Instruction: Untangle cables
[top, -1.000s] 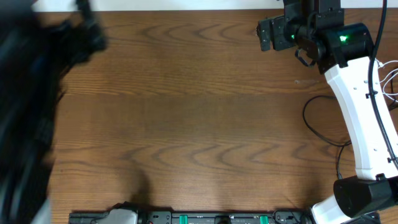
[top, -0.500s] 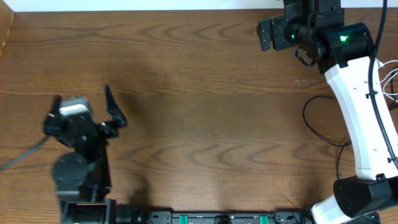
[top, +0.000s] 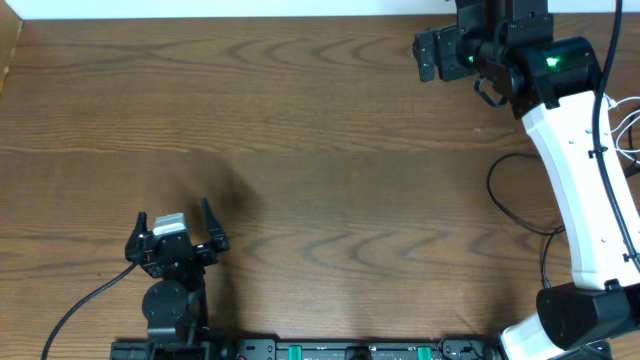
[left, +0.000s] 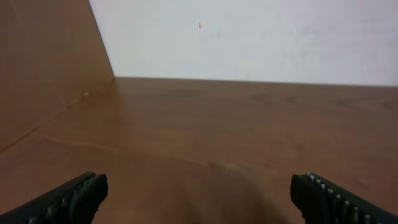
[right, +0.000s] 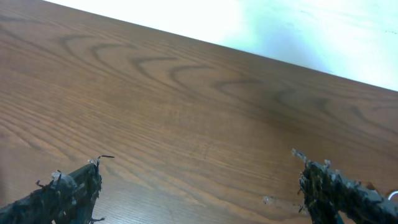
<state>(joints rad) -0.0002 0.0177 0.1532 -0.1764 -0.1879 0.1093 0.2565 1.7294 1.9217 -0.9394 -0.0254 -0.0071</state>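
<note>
Overhead, the left tool (top: 175, 215) sits low near the front edge, its fingers spread wide with nothing between them. From its wrist camera, the two dark fingertips (left: 74, 198) stand far apart at the bottom corners, with bare wooden surface (left: 205, 130) running ahead to a white wall (left: 261, 37). A black wire (top: 75, 310) trails off from the left tool toward the front left corner.

Up at the far right corner, the right tool (top: 432, 55) is also splayed open and holds nothing; its wrist camera shows only wood grain between the fingers. The white right arm (top: 580, 190), a green light glowing near its wrist, stretches back along the right side.

Of the cables (top: 628, 118), a black one curves beside the right arm and thin white loops peek in at the right edge, just beyond that arm and well apart from both tools.
</note>
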